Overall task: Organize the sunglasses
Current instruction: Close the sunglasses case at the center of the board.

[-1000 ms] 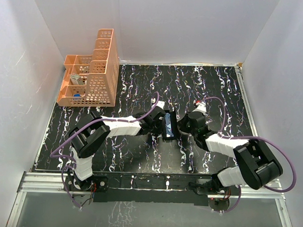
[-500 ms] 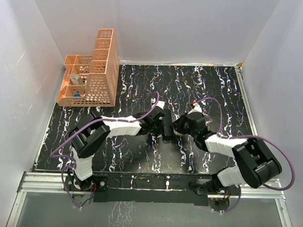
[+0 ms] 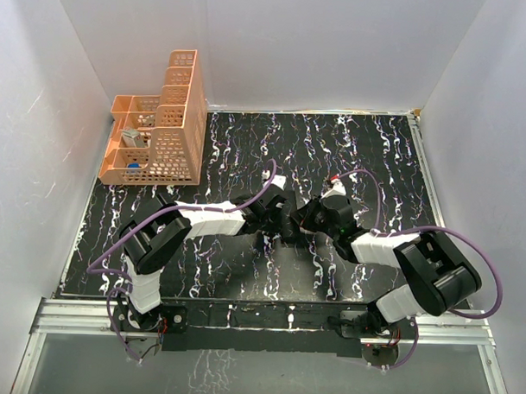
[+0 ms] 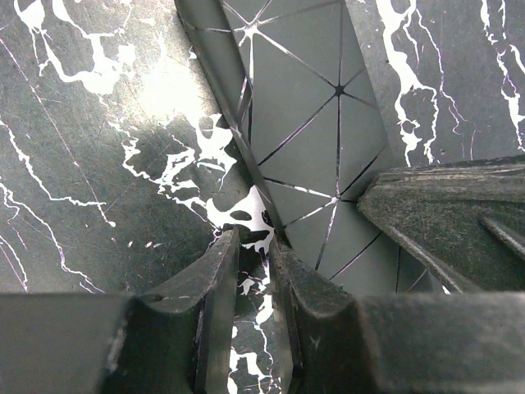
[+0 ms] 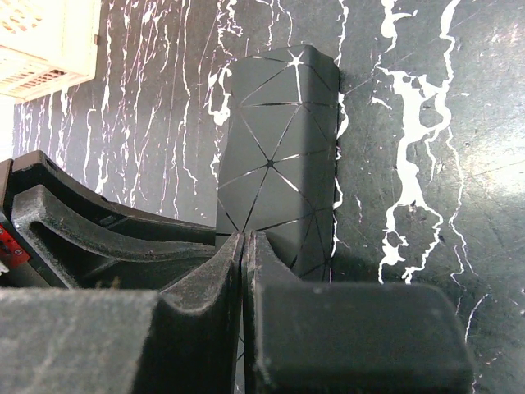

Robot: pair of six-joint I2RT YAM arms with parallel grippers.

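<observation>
The black oblong case with a triangle pattern lies closed on the marbled table; it also shows in the right wrist view. In the top view both grippers cover most of it. The sunglasses are hidden in every view. My left gripper is at the case's edge, its jaws a narrow gap apart with only table showing between them. My right gripper is shut and empty, its tips over the near end of the case lid. The two grippers meet at mid-table, left and right.
An orange stepped mesh organizer stands at the back left of the table; its corner shows in the right wrist view. White walls close the table on three sides. The right gripper's finger crowds the case in the left wrist view.
One second ago the case lay open between the grippers with blue showing inside. The right gripper has moved left over it, and no blue shows now.
</observation>
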